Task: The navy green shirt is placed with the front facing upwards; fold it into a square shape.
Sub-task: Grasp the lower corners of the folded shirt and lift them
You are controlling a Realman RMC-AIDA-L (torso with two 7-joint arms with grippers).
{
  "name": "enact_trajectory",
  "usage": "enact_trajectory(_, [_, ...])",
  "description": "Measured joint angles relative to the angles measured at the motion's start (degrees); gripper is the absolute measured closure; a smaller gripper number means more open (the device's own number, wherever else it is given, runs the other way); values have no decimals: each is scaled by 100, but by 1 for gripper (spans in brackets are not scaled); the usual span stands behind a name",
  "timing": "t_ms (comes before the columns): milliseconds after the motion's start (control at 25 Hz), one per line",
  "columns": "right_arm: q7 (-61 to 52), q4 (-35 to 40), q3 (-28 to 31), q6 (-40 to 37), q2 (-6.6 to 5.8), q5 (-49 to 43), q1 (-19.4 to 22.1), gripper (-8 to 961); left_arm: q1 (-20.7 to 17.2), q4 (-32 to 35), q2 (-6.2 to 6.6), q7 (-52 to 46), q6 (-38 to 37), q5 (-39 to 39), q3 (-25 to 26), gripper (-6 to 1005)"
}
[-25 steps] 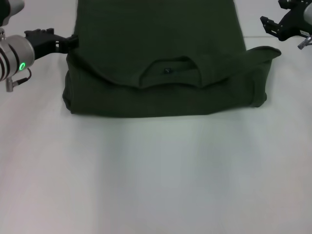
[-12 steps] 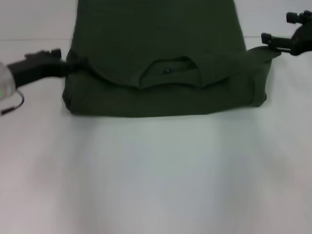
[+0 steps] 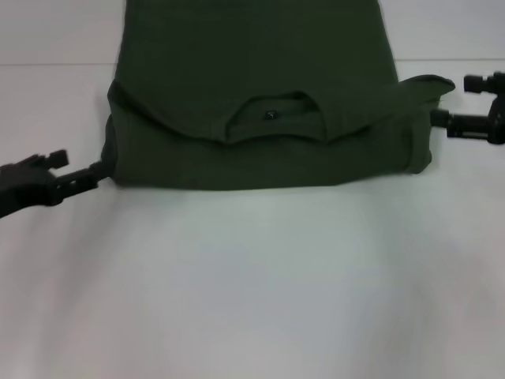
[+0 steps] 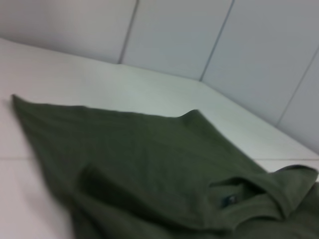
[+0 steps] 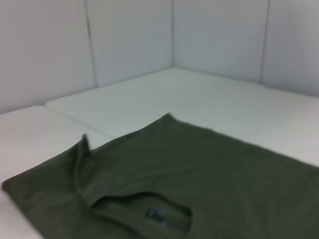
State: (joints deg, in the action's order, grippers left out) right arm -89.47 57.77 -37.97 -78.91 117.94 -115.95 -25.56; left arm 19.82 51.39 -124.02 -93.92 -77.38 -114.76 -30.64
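Olive-green cotton, the navy green shirt (image 3: 260, 103) lies mid-surface (image 3: 252, 284), its sleeves tucked in and its collar end folded over; the long far body awaits folding. Left hand (image 3: 99, 170) and right hand (image 3: 436, 118) flank its near corners; both are open.

White table (image 3: 260, 284) (green shirt (image 3: 260, 71) atop)

We see soft, even overhead light on the white counter (image 3: 260, 276), no glare; faint shadow under the shirt (image 3: 260, 150); both wrist views slightly blurred, shirt folds dark.
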Motion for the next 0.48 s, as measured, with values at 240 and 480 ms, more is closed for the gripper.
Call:
enact_trajectory(240, [-21,329,0,-760,111,-603,38,34,-117,-315,-19,708,-44,-24,39,80])
enact_trajectory(480, [529,463,35,-1631,152,-717,224,39,-67,-751,0,1330,31,-35,45,81])
